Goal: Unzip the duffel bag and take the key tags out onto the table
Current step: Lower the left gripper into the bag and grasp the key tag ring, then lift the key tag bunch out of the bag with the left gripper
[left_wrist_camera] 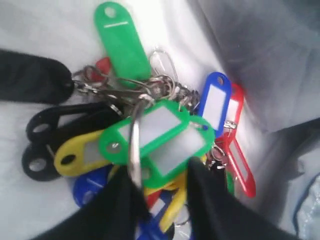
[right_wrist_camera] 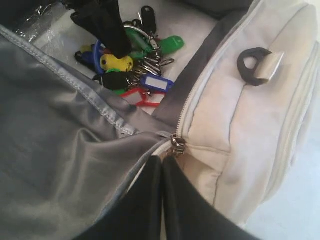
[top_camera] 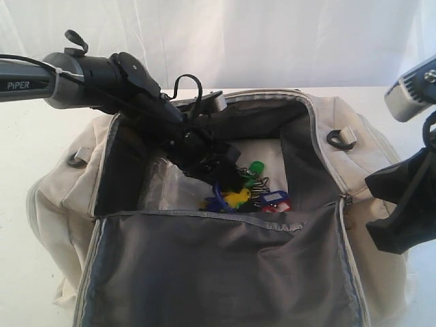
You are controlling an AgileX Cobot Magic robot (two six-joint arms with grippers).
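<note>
Left end effector (left_wrist_camera: pixel 164 176) over the key tags (top_camera: pixel 248 194) inside the unzipped duffel bag (top_camera: pixel 51 204)

Its fingers (left_wrist_camera: pixel 215 210) flanked a green tag (left_wrist_camera: pixel 160 127) and a ring (left_wrist_camera: pixel 134 150); they had not pinched yet. A good grab would take the ring cluster, not one loose tag, then lift clear of the grey flap (top_camera: pixel 218 272) toward the worktop (top_camera: pixel 27 129). The right end effector (right_wrist_camera: pixel 162 167), pressed together, sat by the zipper pull (right_wrist_camera: pixel 175 144).

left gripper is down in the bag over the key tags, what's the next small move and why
Probably close the left gripper on the key tags. In the left wrist view its fingers straddle a green tag with a gap between them, and the bunch lies on the floor of the open duffel bag.
</note>
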